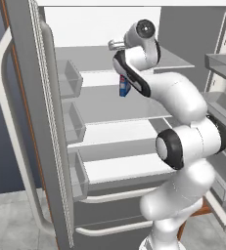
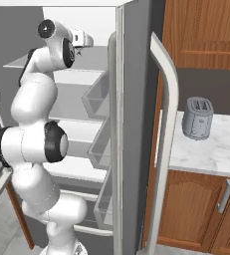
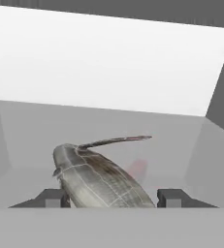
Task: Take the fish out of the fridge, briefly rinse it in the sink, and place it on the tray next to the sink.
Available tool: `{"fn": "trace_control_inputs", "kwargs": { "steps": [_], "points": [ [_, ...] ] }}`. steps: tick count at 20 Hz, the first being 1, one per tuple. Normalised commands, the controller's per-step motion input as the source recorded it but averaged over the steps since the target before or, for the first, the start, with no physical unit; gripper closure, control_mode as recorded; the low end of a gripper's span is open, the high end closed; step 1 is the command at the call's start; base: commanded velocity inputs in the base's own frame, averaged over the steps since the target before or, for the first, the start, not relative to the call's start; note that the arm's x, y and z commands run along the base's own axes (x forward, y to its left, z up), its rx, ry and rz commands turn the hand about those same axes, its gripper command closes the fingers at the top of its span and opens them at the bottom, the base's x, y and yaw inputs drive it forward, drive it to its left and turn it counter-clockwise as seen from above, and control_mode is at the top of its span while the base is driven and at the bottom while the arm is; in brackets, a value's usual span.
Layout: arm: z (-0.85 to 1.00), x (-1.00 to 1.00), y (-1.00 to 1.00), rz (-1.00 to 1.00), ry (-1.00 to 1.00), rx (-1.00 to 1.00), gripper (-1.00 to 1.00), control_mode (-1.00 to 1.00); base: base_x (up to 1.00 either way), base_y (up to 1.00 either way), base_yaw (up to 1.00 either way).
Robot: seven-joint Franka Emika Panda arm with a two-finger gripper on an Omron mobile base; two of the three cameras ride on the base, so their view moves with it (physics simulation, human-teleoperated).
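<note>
The fish (image 3: 101, 181), dark grey with a thin fin, lies on a grey shelf of the fridge (image 1: 100, 105), right in front of the hand camera. My gripper (image 3: 113, 197) is open. Its fingertips (image 3: 53, 197) stand on either side of the fish's body, the left one against it and the right one a hair away. In the base views my arm reaches into the top shelf of the open fridge (image 2: 81, 69). The sink and the tray are out of view.
A red-and-blue box (image 1: 124, 87) stands on the shelf below my hand. The open fridge doors (image 1: 36, 122) (image 2: 129, 124) with clear bins flank the arm. A toaster (image 2: 197, 118) sits on the marble counter (image 2: 216, 152) to the right.
</note>
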Motion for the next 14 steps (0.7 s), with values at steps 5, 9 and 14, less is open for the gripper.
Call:
{"fn": "trace_control_inputs", "kwargs": {
  "steps": [5, 9, 14],
  "points": [
    [0.04, -1.0, 0.13, -0.06, -0.44, 0.02, 1.0, -1.0, 0.0, 0.0, 0.0],
    [0.5, -1.0, 0.29, -0.13, -0.19, 0.09, 1.0, -1.0, 0.0, 0.0, 0.0],
    [0.8, -1.0, 0.28, -0.12, -0.1, 0.16, 1.0, -1.0, 0.0, 0.0, 0.0]
  ]
}}
